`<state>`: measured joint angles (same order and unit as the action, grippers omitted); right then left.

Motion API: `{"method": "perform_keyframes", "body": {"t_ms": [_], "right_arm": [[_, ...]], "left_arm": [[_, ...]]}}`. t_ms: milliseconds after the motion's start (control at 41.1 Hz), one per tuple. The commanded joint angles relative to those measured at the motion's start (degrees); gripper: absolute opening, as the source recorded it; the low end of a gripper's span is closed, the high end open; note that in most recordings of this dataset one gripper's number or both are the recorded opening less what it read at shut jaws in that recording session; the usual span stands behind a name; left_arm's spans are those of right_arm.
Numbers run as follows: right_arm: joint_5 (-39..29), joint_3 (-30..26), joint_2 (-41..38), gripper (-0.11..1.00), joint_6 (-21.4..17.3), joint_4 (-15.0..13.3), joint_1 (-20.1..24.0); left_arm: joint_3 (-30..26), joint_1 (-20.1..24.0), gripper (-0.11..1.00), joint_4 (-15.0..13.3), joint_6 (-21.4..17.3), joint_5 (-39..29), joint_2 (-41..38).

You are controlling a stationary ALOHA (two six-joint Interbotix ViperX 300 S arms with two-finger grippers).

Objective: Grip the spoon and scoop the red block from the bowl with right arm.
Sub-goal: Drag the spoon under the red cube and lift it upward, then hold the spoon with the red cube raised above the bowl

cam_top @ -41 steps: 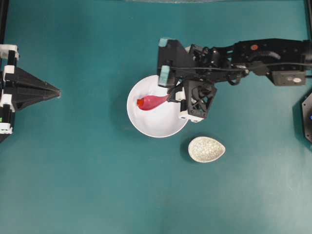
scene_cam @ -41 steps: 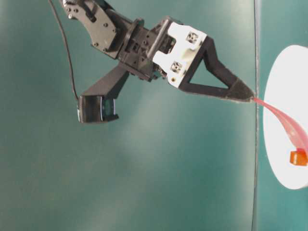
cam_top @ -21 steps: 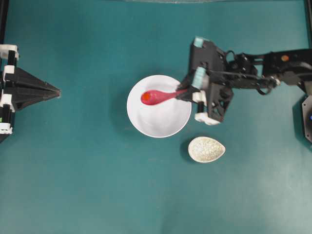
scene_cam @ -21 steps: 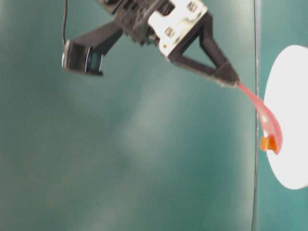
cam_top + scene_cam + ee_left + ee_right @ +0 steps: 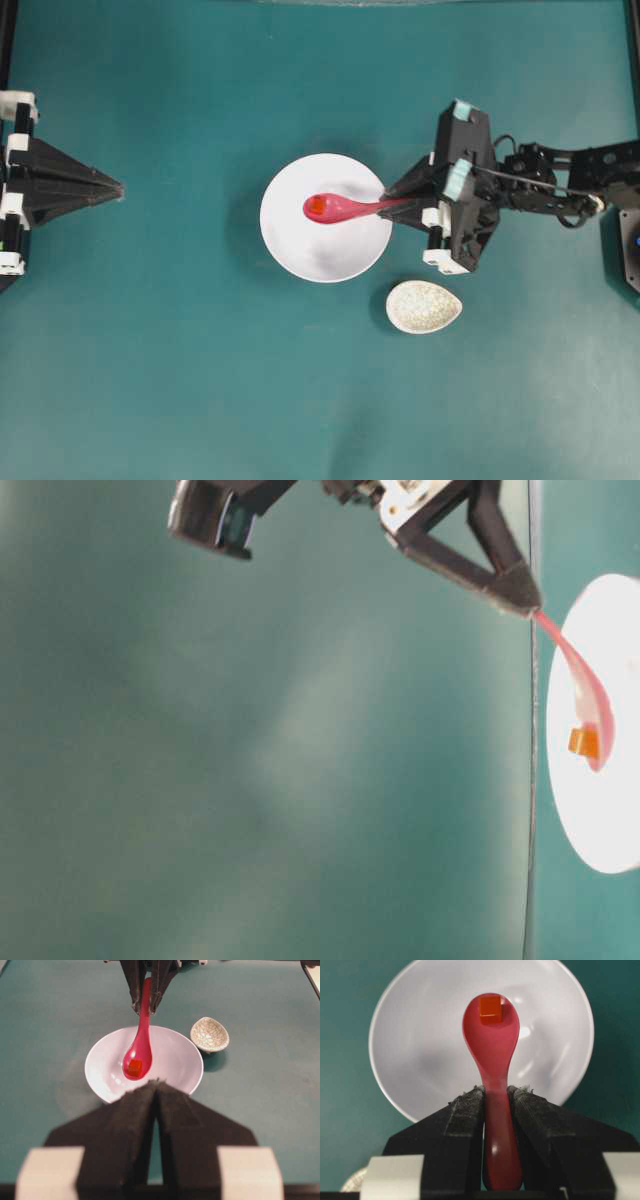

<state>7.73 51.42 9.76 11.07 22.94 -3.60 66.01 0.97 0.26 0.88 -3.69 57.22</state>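
My right gripper point(image 5: 392, 200) is shut on the handle of the glossy pink spoon point(image 5: 345, 208), both pads pressing its sides point(image 5: 496, 1091). The spoon is held tilted down over the white bowl point(image 5: 320, 255), its scoop pointing left. The tiny red block point(image 5: 316, 207) lies inside the scoop point(image 5: 490, 1009), near its far end. From table level the spoon point(image 5: 585, 695) hangs clear of the bowl with the block point(image 5: 583, 742) in it. My left gripper point(image 5: 118, 187) rests at the far left, shut and holding nothing, its tips point(image 5: 156, 1081) pointing at the bowl.
A small cream crackle-patterned egg-shaped dish point(image 5: 424, 306) sits just right of the bowl's near side, below the right wrist. The teal tabletop point(image 5: 200, 380) stretches around everything. A black fixture point(image 5: 630, 240) stands at the right edge.
The right arm has pulled back to the right. The spoon is still tilted down over the bowl, and the block still rides in the scoop.
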Motion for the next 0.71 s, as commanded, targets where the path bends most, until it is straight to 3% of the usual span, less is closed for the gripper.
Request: {"method": "perform_keyframes", "body": {"t_ms": [0,292,681], "right_arm": [[2.11,0.18,1.32,0.24,0.09,0.53,0.44],[6.06,0.79,1.32,0.24,0.09,0.53,0.62],[4.48,-1.67,6.24,0.24,0.62,0.35,0.62]], "left_arm": [[-0.88,0.18,0.00,0.09,0.09,0.35,-0.18],[-0.97,0.18,0.00,0.09,0.09,0.35,-0.09],[-1.05,0.18,0.00,0.18,0.09,0.35,-0.09]]}}
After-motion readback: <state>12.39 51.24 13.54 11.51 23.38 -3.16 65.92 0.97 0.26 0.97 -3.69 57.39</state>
